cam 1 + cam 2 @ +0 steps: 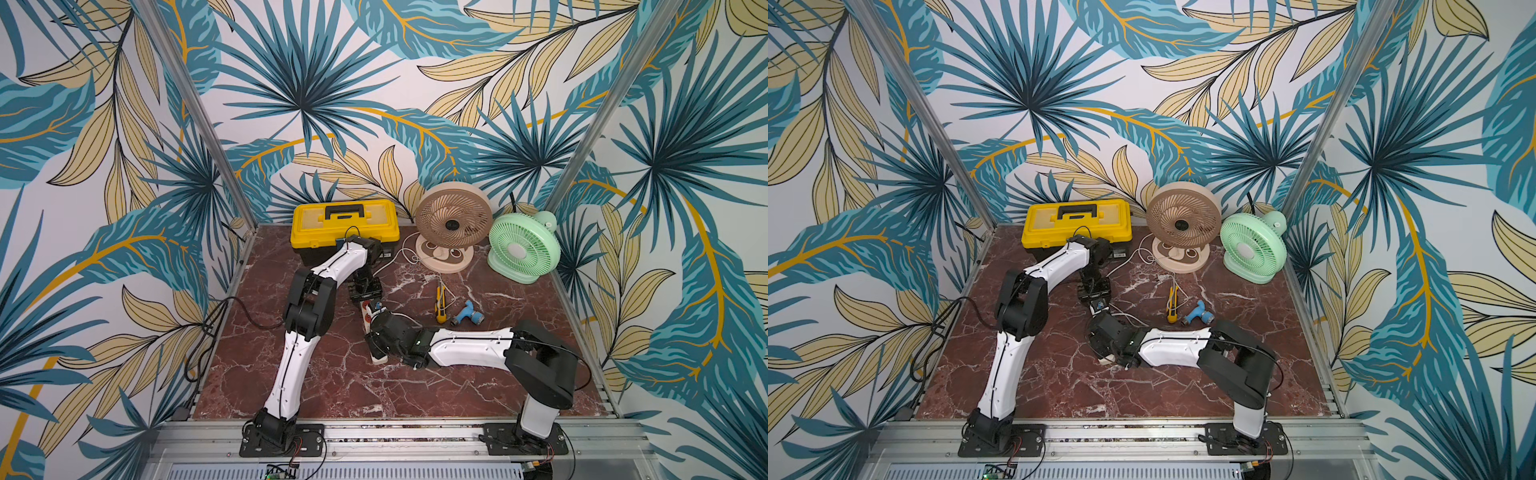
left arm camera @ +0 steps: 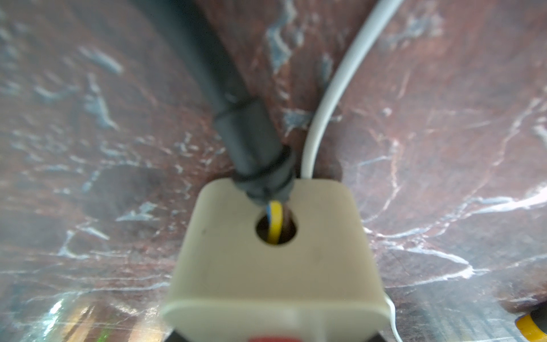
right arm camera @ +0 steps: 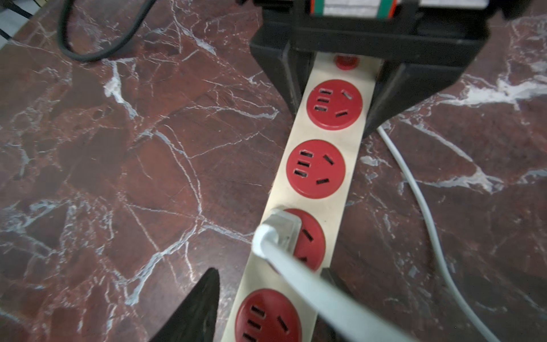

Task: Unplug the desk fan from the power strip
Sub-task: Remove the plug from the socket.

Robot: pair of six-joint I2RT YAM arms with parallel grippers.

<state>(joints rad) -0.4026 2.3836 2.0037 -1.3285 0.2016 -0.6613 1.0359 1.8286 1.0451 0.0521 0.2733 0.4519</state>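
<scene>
Nearest in, the right gripper (image 3: 268, 271) hangs low over the strip (image 3: 327, 134). Its jaws are part-way apart astride the cord (image 3: 310, 284), and nothing is held yet. Just ahead of its tips sits the white plug (image 3: 279, 229), seated in the third socket (image 3: 313, 239) from the button (image 3: 346, 62).

Here's the danger: the plug is small and looks to lie a touch beyond the tips. A pinch from here may land on cord rather than plug body, and a tug on cord alone strains it or slips off. A pull at an angle could also bind the plug in its socket.

Further along, the left gripper (image 3: 337, 97) is clamped tight across the strip's button end. That's the only anchor. Held at one end, the strip may lever up or swing on the table (image 1: 415, 386) under a hard pull.

Farthest back, the fan (image 1: 453, 226) stands beside a mint fan (image 1: 524, 245), its cord lying slack. Drag the freed plug too far and that slack runs out, and the fan could tip.
</scene>
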